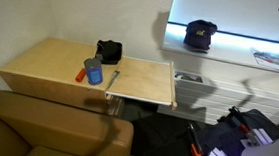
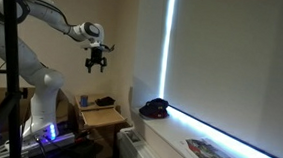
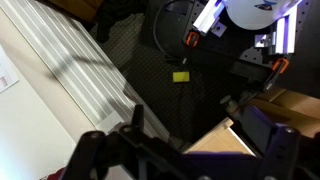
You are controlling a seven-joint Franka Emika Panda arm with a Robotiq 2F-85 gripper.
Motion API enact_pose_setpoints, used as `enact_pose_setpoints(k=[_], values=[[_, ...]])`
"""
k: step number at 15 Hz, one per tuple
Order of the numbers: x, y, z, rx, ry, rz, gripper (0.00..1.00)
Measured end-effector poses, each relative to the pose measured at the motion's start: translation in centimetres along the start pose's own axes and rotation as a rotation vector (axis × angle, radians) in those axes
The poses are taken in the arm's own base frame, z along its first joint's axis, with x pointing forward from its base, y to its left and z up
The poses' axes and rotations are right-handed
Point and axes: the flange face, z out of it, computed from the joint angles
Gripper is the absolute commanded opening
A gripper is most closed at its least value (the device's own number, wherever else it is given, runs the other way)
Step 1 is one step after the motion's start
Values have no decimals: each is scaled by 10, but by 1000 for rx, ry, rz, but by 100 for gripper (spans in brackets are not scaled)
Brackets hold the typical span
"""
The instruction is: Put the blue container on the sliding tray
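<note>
The blue container [image 1: 95, 72] stands upright on the wooden desk top [image 1: 45, 63], next to a thin red tool [image 1: 81, 74]. It shows as a small blue shape in an exterior view [image 2: 83, 101]. The sliding tray [image 1: 144, 81] sticks out flat from the desk's side, with a thin pen-like item [image 1: 114, 81] at its inner edge. My gripper [image 2: 97, 58] hangs high in the air, far above the desk, open and empty. In the wrist view its fingers [image 3: 185, 150] are spread wide over a corner of light wood [image 3: 225, 140].
A black boxy object [image 1: 108, 53] sits at the back of the desk. A brown couch [image 1: 45, 126] stands in front of it. A black cap [image 1: 199, 33] and a magazine [image 1: 273, 59] lie on the lit window ledge. Cables and gear cover part of the floor [image 3: 180, 75].
</note>
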Motion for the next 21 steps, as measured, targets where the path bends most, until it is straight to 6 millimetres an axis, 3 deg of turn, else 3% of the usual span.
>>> enact_pose_setpoints(k=[3, 5, 7, 10, 13, 15, 21], values=[[0, 2, 5, 4, -14, 1, 100], [17, -12, 25, 60, -18, -36, 100], [50, -49, 42, 125, 58, -111, 100], [95, -122, 48, 137, 166, -241, 100], [125, -192, 45, 69, 236, -373, 100], [136, -225, 43, 34, 233, -430, 100], [139, -227, 44, 35, 225, -430, 100]])
